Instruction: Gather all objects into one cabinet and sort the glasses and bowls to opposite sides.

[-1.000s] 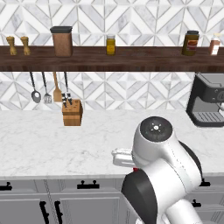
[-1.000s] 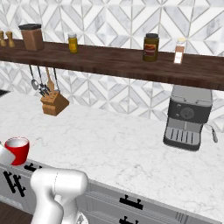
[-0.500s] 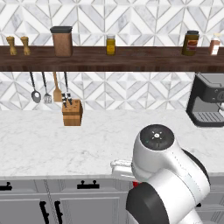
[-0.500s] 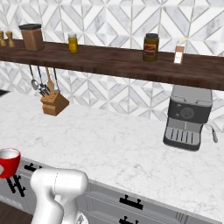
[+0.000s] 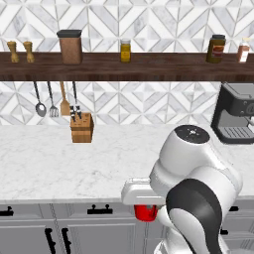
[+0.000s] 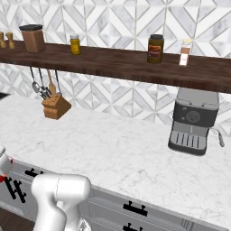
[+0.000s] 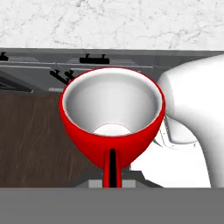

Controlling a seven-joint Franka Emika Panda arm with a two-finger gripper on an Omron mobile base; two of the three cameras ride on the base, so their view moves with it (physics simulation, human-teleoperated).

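Hand [image 7: 112, 175] clenched on a bright red cup with white inside [image 7: 112, 113], cup held upright just beyond the fingertips, below the white marble bench [image 5: 64, 163] edge, before grey cabinet fronts [image 7: 52, 72]

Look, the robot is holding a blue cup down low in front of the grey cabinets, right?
Not quite: the cup is red, not blue. The hand view shows it, red outside and white inside, held by the gripper. The rest is right: it is down low in front of the grey cabinets, below the counter.
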